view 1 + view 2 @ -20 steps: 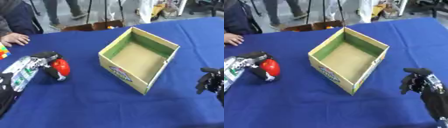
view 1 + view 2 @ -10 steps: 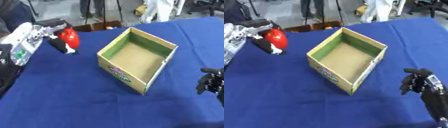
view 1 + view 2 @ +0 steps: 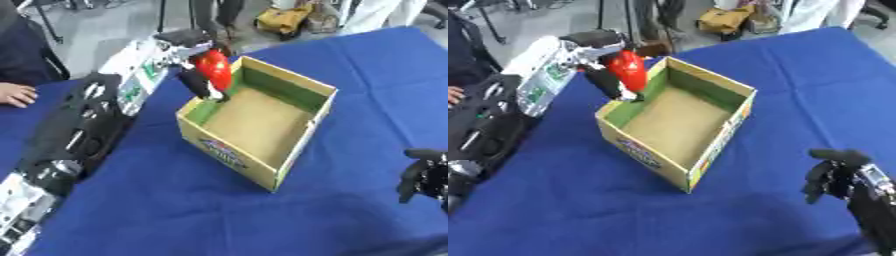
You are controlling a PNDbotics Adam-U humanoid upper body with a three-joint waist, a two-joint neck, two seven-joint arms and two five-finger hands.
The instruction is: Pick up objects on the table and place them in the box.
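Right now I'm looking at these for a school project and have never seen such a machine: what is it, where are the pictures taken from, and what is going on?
It is a humanoid robot's upper body, steered by a person. Both pictures come from two cameras in its head, like a pair of eyes, looking down at a table with a blue cloth. The long black and silver limb on the left is its left arm. The left hand is curled round a red object and holds it over the left side of an open cardboard box, which is empty inside. The right hand shows at the lower right, its fingers curled, holding nothing. A person's hand rests at the table's left edge, touching none of this.
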